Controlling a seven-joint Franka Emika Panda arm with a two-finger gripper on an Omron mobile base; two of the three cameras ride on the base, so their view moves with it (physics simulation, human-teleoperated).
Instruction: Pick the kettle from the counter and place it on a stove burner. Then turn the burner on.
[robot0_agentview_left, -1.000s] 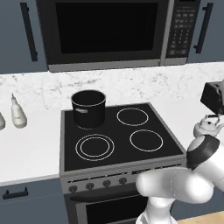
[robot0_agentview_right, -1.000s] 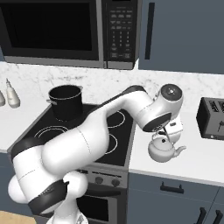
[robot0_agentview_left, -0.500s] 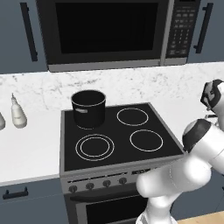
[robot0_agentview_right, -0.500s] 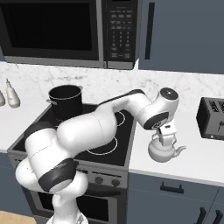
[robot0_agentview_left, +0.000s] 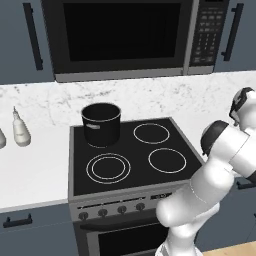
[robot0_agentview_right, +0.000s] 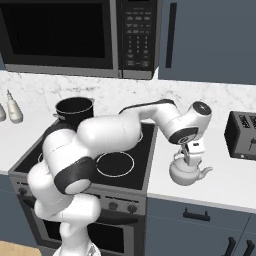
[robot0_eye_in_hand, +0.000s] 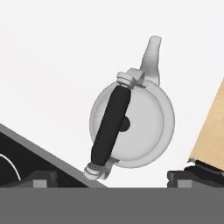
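Kettle (robot0_agentview_right: 186, 171): upright on the white table (robot0_agentview_right: 225, 182), just right of the black cooktop (robot0_agentview_right: 145, 150), toaster (robot0_agentview_right: 243, 135) well beyond. Gripper (robot0_agentview_right: 189, 156): fingers spread wide, nothing held. Change: the hand has come up and forward from low behind the kettle, now directly over the arched handle (robot0_eye_in_hand: 109, 127). Status: grasp not yet made; double-ring burner (robot0_agentview_left: 108, 168) vacant, pot (robot0_agentview_left: 101, 124) behind it.

No readable text

The microwave (robot0_agentview_left: 131, 37) keypad (robot0_agentview_right: 135, 31) shows rows of small pale marks, too blurred to read.
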